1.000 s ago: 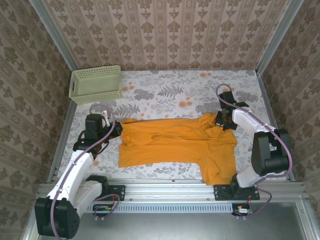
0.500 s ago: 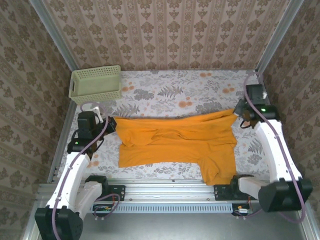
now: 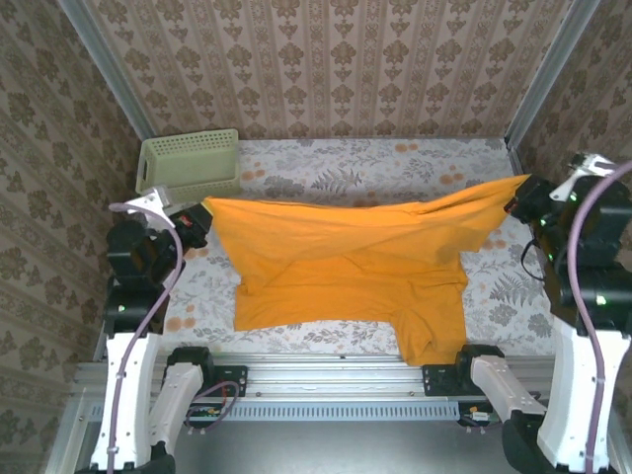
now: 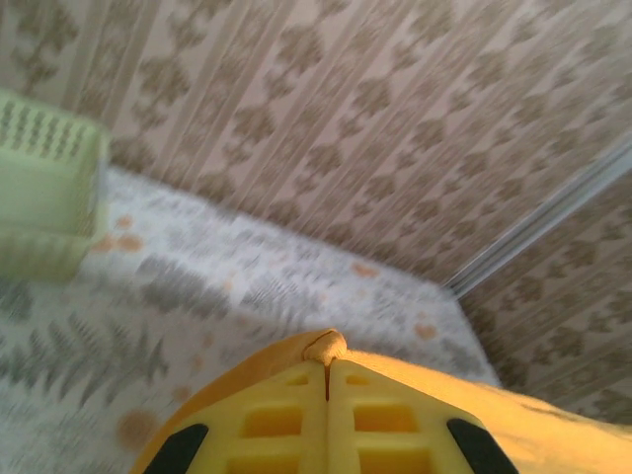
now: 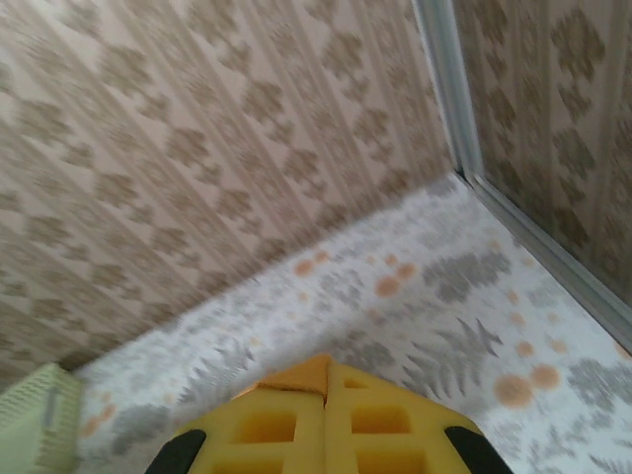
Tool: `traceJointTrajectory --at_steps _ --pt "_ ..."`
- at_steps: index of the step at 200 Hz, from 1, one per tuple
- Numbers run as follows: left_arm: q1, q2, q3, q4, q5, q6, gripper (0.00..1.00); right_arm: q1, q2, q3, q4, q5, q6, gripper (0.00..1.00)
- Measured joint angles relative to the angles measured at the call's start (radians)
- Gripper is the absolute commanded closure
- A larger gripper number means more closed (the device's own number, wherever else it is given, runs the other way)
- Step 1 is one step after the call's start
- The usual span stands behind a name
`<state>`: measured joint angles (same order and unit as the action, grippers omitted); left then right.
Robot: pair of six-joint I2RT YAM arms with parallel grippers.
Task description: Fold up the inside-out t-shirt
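- The pale green basket (image 3: 188, 163) sits at the upper left of the counter (image 3: 326, 178).
- The left fingers (image 4: 272, 420) pinch the t-shirt (image 3: 346, 267) by its left corner.
- The t-shirt spans mid-frame, upper edge raised, lower part on the counter.
- The right fingers (image 5: 375, 425) pinch its right corner.

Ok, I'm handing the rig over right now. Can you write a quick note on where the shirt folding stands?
Left gripper: shut on the far-left corner of the shirt, held up beside the basket.
Right gripper: shut on the far-right corner, close to the right wall.
T-shirt: far edge stretched between the two grippers, the rest spread on the table, one flap reaching over the near rail.
Basket: far-left corner of the table, apart from the shirt.
Done: corners gripped, shirt pulled wide.
Left: all the folds.
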<state>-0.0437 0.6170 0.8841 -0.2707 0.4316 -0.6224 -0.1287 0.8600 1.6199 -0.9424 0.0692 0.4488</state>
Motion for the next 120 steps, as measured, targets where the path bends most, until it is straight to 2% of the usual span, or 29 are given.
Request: traceJointTrajectory --at_steps 41,80,120 --pt "0.0 -0.076 0.134 0.033 0.049 -0.013 1.0 0.0 -0.057 0.246 -0.024 -0.024 -0.005 1.0" --pt "0.0 -0.15 0.257 0.031 0.059 -0.005 1.0 0.003 -0.063 0.502 -0.048 0.042 -0.032 1.0" --pt "0.0 -0.16 0.311 0.025 0.054 0.017 1.0 0.068 -0.045 0.592 -0.045 0.128 -0.061 1.0"
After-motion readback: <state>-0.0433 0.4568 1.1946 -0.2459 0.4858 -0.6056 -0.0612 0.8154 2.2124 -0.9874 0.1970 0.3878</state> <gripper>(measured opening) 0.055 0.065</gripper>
